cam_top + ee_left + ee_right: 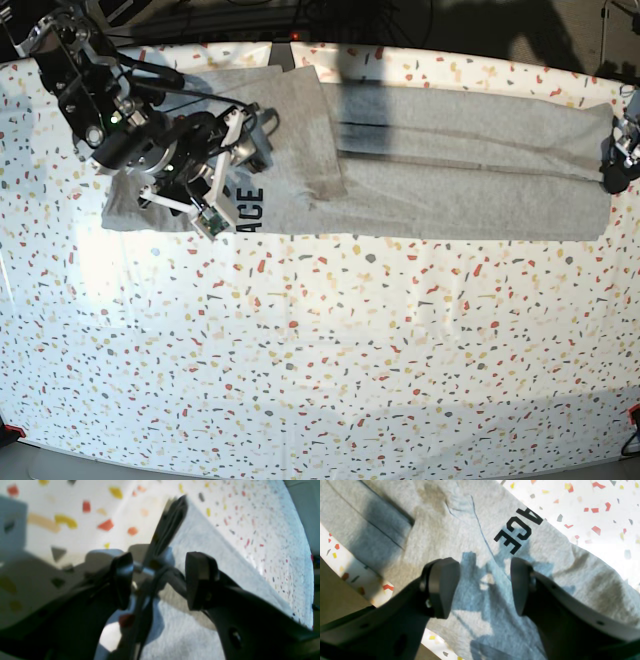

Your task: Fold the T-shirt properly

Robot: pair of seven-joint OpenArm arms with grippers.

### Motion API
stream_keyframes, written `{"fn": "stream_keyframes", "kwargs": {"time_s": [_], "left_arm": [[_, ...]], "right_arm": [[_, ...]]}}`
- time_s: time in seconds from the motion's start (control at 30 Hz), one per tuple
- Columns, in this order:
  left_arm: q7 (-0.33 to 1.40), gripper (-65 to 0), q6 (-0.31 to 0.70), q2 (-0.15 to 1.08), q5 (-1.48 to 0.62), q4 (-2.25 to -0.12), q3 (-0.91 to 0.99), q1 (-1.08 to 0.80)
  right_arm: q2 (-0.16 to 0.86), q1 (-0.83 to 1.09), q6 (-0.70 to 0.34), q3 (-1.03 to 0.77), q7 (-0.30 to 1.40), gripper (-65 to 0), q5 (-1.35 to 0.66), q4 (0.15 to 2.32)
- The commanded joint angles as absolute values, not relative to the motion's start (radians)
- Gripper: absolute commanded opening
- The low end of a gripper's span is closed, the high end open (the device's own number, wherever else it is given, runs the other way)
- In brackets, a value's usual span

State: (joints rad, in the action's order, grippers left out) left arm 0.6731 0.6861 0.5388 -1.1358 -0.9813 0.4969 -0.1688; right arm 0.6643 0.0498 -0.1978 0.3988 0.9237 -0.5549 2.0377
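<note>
The T-shirt [450, 170] is a light grey strip stretched along the far side of the table, with a folded flap [300, 130] near its left part. Black letters "ACE" [251, 209] show beside my right arm [165, 150], which hovers over that end. In the right wrist view my right gripper [482, 587] is open above the T-shirt [460, 530], nothing between its fingers, and the lettering [518, 530] lies just beyond them. My left arm [622, 150] is at the shirt's other end. There my left gripper [160, 580] stands open over the grey cloth [200, 542].
The table [330, 350] has a white top speckled with coloured chips. Its far edge runs just behind the shirt, and its right edge is close to the left arm. A shadowed fold edge of the shirt crosses the left wrist view between the fingers.
</note>
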Motion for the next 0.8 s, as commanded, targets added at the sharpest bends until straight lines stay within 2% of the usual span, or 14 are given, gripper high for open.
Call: {"fn": "stream_keyframes", "kwargs": {"time_s": [0.0,0.57,0.67,0.77], "left_arm": [[0.666,-32.0,0.698,0.56,-1.153,-0.992,0.503,-0.163],[0.657,-33.7,0.698,0.461,-1.1,-0.992,0.502,-0.157],[0.658,-45.0,0.698,0.466,-1.1,-0.992,0.502,-0.157],[0.657,-64.4,0.698,0.465,-1.1,-0.992,0.502,-0.157]], "right_arm": [[0.676,0.037,-0.194,0.389,0.907,-28.8,-0.56,2.053],[0.676,0.037,-0.194,0.389,0.91,-28.8,-0.56,2.053],[0.676,0.037,-0.194,0.389,0.91,-28.8,-0.56,2.053],[0.676,0.037,-0.194,0.389,0.91,-28.8,-0.56,2.053]]}}
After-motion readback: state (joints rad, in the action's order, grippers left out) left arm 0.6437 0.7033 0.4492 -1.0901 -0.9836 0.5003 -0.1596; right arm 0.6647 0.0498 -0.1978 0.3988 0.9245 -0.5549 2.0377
